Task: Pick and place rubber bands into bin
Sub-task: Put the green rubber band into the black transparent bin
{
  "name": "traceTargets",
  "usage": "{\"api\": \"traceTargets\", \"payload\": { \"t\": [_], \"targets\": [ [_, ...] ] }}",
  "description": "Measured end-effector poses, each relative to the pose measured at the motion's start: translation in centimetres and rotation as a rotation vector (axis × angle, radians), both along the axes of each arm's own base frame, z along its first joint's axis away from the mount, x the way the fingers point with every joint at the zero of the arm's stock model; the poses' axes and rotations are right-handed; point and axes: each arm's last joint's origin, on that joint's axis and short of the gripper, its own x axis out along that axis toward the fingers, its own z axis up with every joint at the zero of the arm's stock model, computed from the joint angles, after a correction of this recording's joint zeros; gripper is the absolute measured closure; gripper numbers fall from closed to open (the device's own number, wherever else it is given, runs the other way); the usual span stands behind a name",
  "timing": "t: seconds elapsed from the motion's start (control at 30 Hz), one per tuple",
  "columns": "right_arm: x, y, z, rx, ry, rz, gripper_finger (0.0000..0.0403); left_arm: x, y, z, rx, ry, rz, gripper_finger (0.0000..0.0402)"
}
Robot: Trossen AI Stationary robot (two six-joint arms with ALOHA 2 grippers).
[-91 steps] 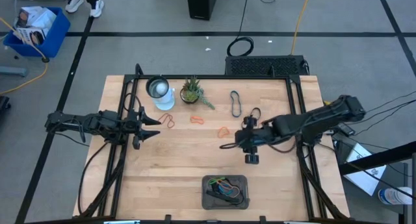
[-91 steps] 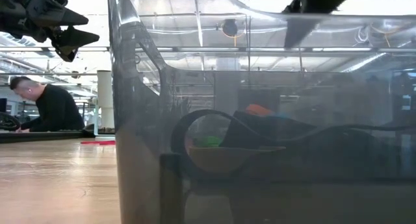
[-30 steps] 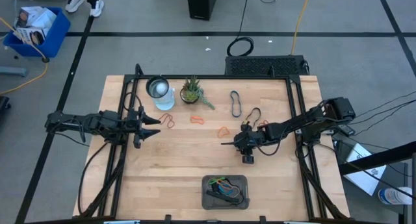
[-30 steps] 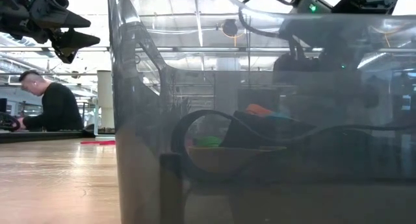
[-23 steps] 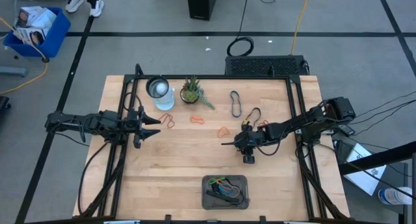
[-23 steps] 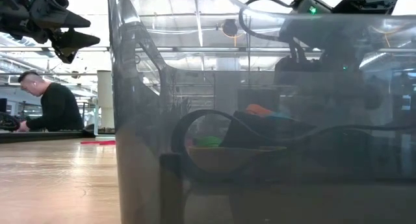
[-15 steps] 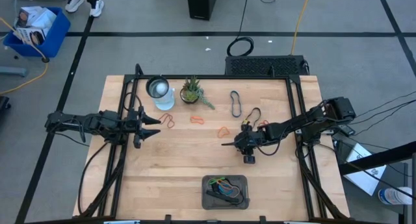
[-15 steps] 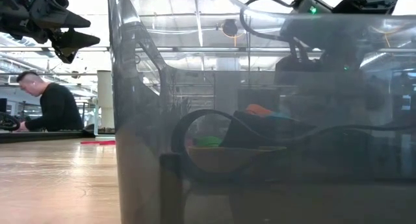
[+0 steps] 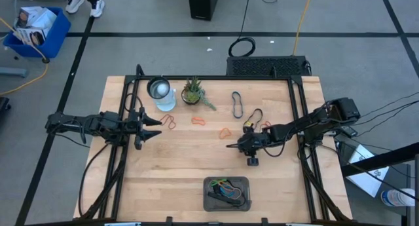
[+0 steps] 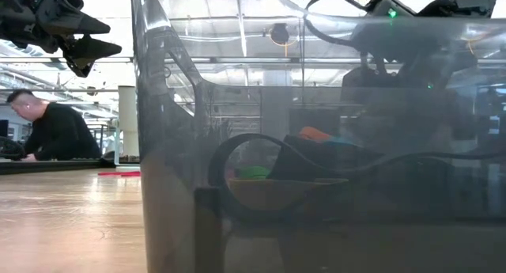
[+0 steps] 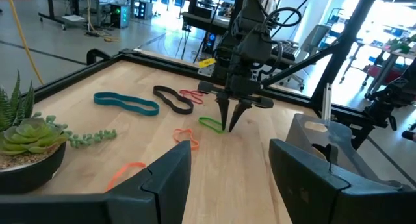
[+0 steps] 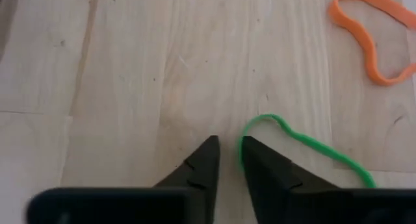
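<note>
The right tool (image 12: 227, 152) pointed down at the desk (image 9: 190, 167), its tips almost together with only a thin gap. A green band (image 12: 296, 146) lay flat there. One end curled right at one tip, and I could not tell if it was pinched. The rest of it ran away to that same side. The left tool (image 9: 157, 128) waited wide open and empty, far off, so the right arm was nearer. The bin (image 9: 208, 183) sat well apart from the band

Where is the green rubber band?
The green rubber band lies on the table's right half, right at the right gripper's fingertips, with an orange band beside it.
</note>
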Motion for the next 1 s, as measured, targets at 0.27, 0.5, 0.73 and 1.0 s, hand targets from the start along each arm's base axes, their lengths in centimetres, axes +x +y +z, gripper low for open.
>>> {"api": "traceTargets", "payload": {
  "t": [0.27, 0.5, 0.73, 1.0],
  "targets": [
    [0.3, 0.0, 0.1, 0.025, -0.053, -0.042, 0.0398, 0.0, 0.0, 0.0, 0.004, 0.0, 0.0, 0.0188],
    [1.1, -0.1, 3.0, 0.06, -0.304, -0.144, 0.0402, 0.0, 0.0, 0.0, -0.007, -0.002, 0.0, 0.0188],
    [1.4, -0.2, 10.1, 0.142, -0.788, -0.202, 0.0402, 0.0, 0.0, 0.1, -0.005, -0.008, 0.0, 0.0188],
    [-0.8, -0.2, 18.0, 0.215, -1.29, -0.047, 0.0403, 0.0, 0.0, 0.1, -0.004, -0.008, 0.0, 0.0188]
  ]
}}
